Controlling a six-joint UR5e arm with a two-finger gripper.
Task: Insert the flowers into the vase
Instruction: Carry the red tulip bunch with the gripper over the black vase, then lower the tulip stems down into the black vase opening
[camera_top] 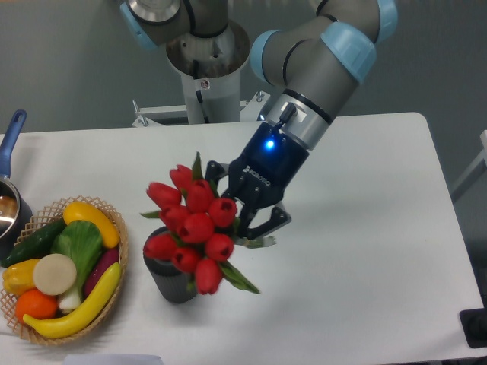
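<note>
Stems of the tight bunch of glossy red tulip buds with green leaves (pixel 195 228) appear to sit between the fingers of the black two-finger claw (pixel 245 228), which looks closed narrow on them, though the buds hide the actual contact. The bunch leans out from the claw toward the short dark grey ribbed cylinder vase (pixel 172 283), which stands just below and beside the claw; the lowest buds overlap the vase's rim, so whether the stems are still inside cannot be told.

Judging by this, the removal step is in hand: the next move calls for lifting the stems up clear of the mouth, keeping the bunch from tipping the light vase, without letting go.

Beyond the vase, further from the claw, a round woven wicker basket of colourful fake vegetables and fruit (pixel 118 293) stands near, limiting sideways room there. On the claw's other side the white desk (pixel 373 243) offers room for retreat, its edges well apart.
</note>
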